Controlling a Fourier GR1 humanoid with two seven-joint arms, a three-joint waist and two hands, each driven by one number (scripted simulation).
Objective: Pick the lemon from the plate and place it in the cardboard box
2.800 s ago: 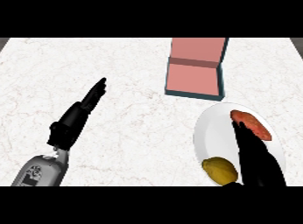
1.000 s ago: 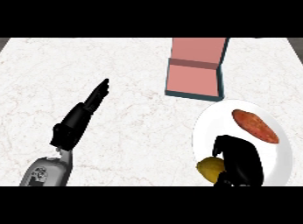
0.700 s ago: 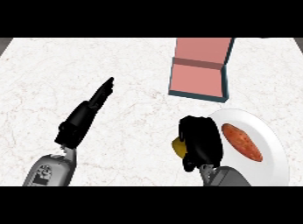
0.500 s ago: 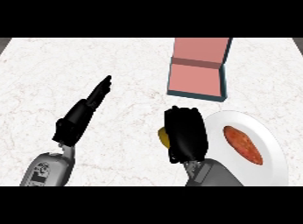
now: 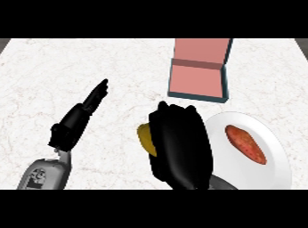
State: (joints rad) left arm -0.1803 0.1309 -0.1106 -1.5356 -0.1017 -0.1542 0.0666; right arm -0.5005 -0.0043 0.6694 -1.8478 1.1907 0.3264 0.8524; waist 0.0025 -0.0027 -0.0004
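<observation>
My right hand [image 5: 180,142] is curled round the yellow lemon [image 5: 145,139], of which only a sliver shows at the hand's left side. The hand hangs over the counter just left of the white plate [image 5: 275,173] and a little below the box. The cardboard box [image 5: 196,82] lies open at the upper middle, pinkish inside with a dark rim and its lid standing up behind. My left hand [image 5: 78,118] rests at the left with straight fingers pointing up and to the right, holding nothing.
A reddish oblong food item [image 5: 245,144] lies on the plate. The white marble counter [image 5: 64,67] spreads to the left and the far side, with a dark edge at its upper corners.
My right hand closed on the lemon on the plate, lifted it and carried it left and away, off the plate toward the box. The left hand barely moved.
</observation>
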